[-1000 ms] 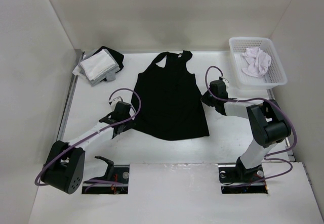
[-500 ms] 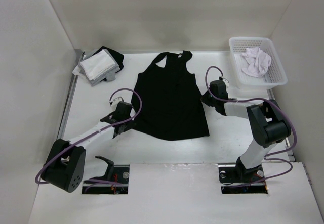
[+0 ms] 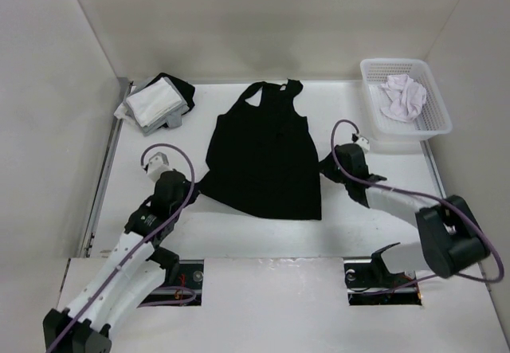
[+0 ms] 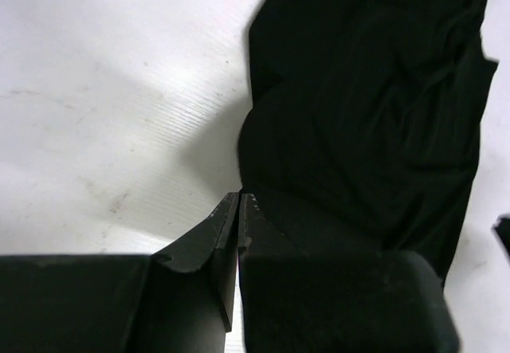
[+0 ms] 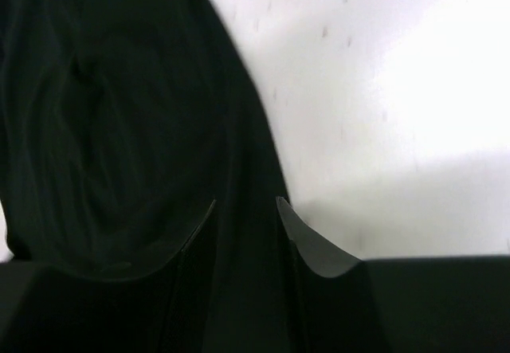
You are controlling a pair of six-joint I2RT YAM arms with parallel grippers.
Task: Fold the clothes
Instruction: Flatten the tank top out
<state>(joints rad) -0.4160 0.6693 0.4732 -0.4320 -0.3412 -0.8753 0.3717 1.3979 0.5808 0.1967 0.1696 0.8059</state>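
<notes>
Thin, limp black top [image 3: 267,158] prob. best taken at hem corners; L gripper [image 4: 240,198] pinching hem, R gripper [image 5: 245,201] spread.

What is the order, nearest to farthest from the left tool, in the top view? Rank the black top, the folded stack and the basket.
From the left tool:
1. black top, centre of the table, its near-left corner at the tool's tips.
2. stack of folded garments, far-left corner.
3. basket, far-right corner, across the table.
</notes>
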